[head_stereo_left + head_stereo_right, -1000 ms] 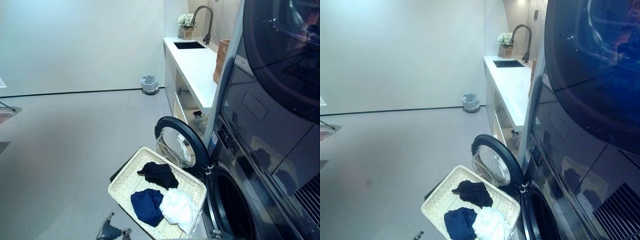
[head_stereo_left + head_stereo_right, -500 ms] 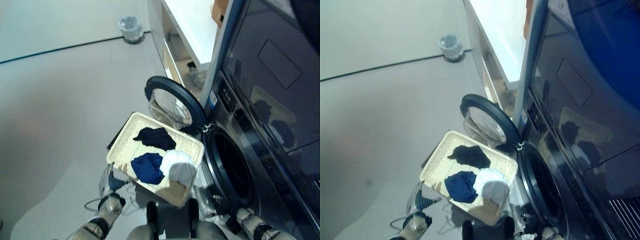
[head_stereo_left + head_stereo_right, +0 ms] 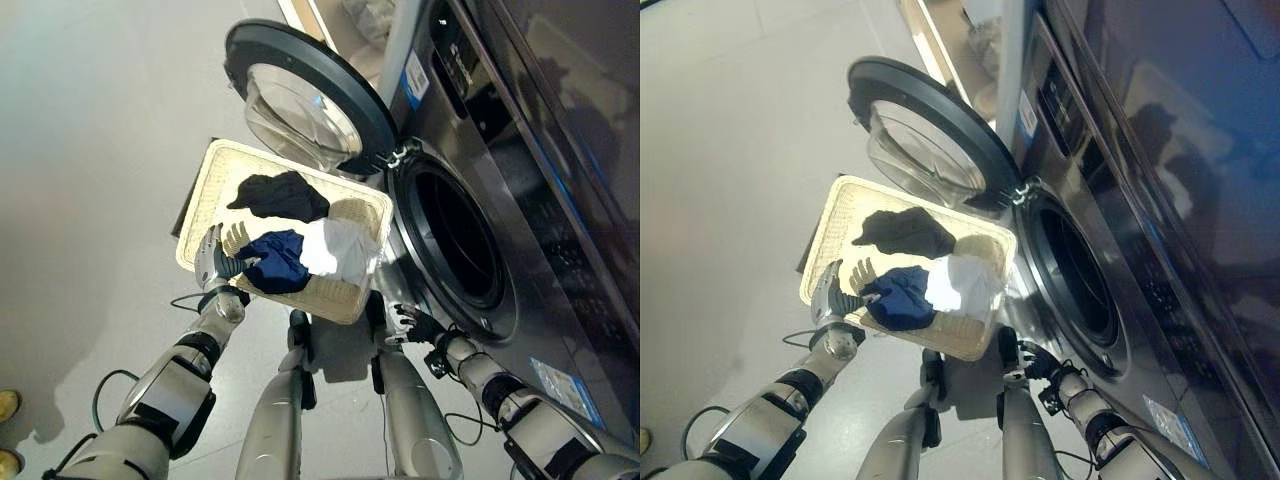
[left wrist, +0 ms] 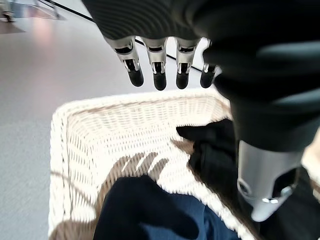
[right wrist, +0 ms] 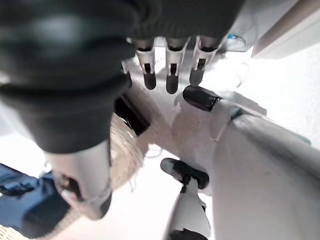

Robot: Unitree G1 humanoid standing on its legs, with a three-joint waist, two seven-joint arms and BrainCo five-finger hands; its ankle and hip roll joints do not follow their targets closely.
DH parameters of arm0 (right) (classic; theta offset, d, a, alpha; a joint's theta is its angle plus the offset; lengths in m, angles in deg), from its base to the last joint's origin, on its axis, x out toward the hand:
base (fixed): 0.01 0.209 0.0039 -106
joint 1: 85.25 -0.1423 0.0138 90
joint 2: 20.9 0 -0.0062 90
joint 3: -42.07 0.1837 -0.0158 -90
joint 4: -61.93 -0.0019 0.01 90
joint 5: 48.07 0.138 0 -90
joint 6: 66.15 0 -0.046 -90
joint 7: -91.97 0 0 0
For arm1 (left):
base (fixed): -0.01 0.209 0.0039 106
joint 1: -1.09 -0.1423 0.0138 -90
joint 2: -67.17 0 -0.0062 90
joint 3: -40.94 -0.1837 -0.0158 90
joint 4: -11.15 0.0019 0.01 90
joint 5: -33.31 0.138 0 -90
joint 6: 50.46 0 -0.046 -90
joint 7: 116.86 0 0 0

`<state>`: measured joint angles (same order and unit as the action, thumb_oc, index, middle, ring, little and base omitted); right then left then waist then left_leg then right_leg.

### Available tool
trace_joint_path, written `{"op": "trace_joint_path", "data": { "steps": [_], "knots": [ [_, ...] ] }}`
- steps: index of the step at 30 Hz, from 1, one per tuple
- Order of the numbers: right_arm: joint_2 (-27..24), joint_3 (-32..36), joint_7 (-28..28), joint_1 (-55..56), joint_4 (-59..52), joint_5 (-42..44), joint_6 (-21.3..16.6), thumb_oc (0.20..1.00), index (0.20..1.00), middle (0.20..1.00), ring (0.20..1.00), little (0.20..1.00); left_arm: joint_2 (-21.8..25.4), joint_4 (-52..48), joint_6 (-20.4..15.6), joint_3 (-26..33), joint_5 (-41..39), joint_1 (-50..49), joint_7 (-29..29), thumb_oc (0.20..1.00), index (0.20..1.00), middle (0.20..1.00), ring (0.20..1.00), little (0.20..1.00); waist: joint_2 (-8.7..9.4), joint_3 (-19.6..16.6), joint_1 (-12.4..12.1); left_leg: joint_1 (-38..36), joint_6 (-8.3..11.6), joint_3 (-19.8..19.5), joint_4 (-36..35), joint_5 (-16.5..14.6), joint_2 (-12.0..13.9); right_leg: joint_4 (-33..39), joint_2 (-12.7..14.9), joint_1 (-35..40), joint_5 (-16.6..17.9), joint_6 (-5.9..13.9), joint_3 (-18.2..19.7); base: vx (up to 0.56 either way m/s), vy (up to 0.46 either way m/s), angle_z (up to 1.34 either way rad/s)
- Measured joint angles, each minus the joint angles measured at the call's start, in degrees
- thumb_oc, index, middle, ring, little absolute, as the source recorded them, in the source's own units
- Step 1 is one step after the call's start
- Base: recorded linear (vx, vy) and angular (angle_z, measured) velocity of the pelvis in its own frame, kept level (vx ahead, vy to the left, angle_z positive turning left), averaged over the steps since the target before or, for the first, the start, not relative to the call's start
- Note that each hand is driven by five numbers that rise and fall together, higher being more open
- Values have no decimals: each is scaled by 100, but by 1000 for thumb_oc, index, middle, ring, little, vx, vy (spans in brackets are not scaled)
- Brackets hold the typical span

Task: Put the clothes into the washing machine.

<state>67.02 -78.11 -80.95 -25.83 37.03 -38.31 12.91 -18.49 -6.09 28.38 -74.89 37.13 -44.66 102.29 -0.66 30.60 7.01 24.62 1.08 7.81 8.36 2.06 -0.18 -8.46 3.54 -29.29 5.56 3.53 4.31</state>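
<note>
From the head views, a wicker basket (image 3: 215, 165) holding black (image 3: 280, 195), navy (image 3: 270, 262) and white clothes (image 3: 335, 245) is seen beside the open washing machine door (image 3: 300, 100). In the left wrist view, the left hand (image 4: 165, 65) is held with fingers straight (nothing gripped) above the navy cloth. In the right wrist view, the right hand (image 5: 170, 70) is shown relaxed, holding nothing, apart from the basket.

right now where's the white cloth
In the basket, at the end nearest the washer, beside the blue cloth and below the black one in the left eye view.
</note>
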Motion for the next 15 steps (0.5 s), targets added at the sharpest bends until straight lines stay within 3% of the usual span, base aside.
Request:
{"op": "trace_joint_path", "data": {
  "steps": [7,15],
  "knots": [
    [13,-111,-171,-110,-69,216,1,1000,1000,1000,1000,1000,-3,290,506,-358,-137,390,-580,1000,1000,1000,1000,1000,221,32,203,607,-38,2,299,-71,-40,-156,-3,-616,96,15,157,-4,21,-8],
    [-93,-129,-271,-157,-312,440,-2,1000,1000,1000,1000,1000,180,395,1222,-577,-349,936,-1388,1000,1000,1000,1000,1000,247,34,329,1324,-62,-8,764,-200,-36,-442,-5,-1270,97,32,198,-2,5,-2]
  ]
}}
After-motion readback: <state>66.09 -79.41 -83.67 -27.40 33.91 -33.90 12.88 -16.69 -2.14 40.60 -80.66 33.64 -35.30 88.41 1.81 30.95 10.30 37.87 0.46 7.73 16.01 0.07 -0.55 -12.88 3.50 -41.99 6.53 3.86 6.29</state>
